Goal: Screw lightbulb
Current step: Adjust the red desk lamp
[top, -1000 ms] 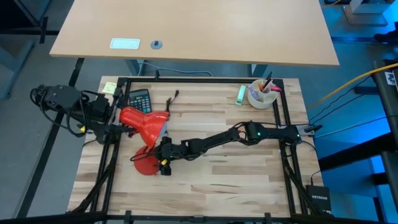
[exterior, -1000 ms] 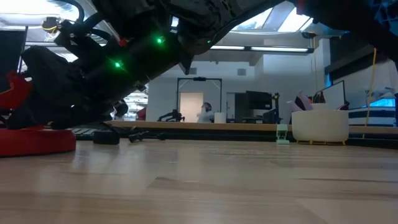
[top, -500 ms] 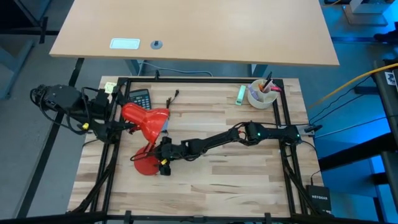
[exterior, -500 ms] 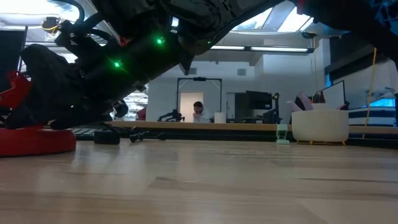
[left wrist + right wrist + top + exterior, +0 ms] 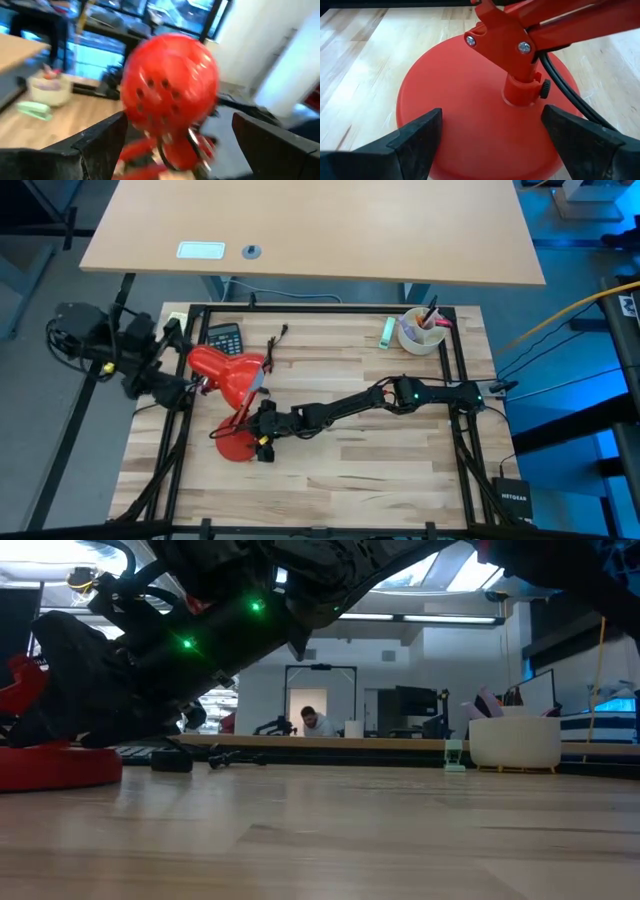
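A red desk lamp stands on the table's left part: its round base (image 5: pixel 232 446) lies flat and its shade (image 5: pixel 225 373) is above it, mouth toward the right. The lightbulb does not show. My left gripper (image 5: pixel 177 120) is open at the shade's rear dome (image 5: pixel 170 80), which has vent holes and sits between the fingers; it also shows in the high view (image 5: pixel 190 384). My right gripper (image 5: pixel 490 125) is open low over the base (image 5: pixel 470 110), one finger on either side of the stem (image 5: pixel 522 87); it also shows in the high view (image 5: pixel 260 428). My left gripper has its open fingers (image 5: pixel 107 132) on either side of the shade's rear dome, coming level from the table's left; the view is blurred and I cannot tell whether they touch it. My right gripper has its open fingers (image 5: pixel 417 132) over the base's top, slanting down from the table's right. In the low view its dark underside (image 5: pixel 60 730) meets the base's top (image 5: pixel 50 762). I cannot tell whether it presses on it.
A calculator (image 5: pixel 225 339), a yellow note (image 5: pixel 176 320) and a black cable end (image 5: pixel 275 340) lie at the far left. A green object (image 5: pixel 385 330) and a white cup of pens (image 5: pixel 421 332) stand at the far right. Black frame rails (image 5: pixel 460 430) border the table. A person (image 5: pixel 315 722) sits in the room behind.
My left arm has swung toward the table's left and far edge and turned. The lamp shade has shifted a little toward the left and far side with it, while the base and my right gripper have stayed put.
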You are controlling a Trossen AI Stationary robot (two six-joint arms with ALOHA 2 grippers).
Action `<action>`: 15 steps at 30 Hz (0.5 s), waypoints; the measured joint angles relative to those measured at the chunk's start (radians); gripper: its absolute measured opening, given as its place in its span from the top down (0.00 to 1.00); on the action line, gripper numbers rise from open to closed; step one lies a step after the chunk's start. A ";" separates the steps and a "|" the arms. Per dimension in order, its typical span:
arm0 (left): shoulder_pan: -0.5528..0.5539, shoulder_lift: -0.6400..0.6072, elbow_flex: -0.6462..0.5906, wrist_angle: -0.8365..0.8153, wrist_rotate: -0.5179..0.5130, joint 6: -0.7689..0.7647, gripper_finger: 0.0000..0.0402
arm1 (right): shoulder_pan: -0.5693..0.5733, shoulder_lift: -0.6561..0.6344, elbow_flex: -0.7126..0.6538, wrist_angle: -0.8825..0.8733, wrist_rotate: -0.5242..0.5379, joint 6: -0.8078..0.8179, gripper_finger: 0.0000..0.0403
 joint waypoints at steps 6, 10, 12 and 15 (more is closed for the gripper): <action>0.000 -0.027 0.100 -0.246 0.157 -0.159 0.14 | 0.001 0.001 -0.001 0.013 0.006 0.012 0.12; 0.000 -0.039 0.112 -0.318 0.186 -0.255 0.16 | 0.001 0.001 -0.002 0.017 0.006 0.012 0.12; 0.000 -0.042 0.101 -0.342 0.207 -0.282 0.16 | 0.000 0.001 -0.002 0.017 0.007 0.012 0.12; 0.000 -0.041 0.047 -0.352 0.250 -0.316 0.16 | 0.001 0.001 -0.002 0.018 0.011 0.013 0.12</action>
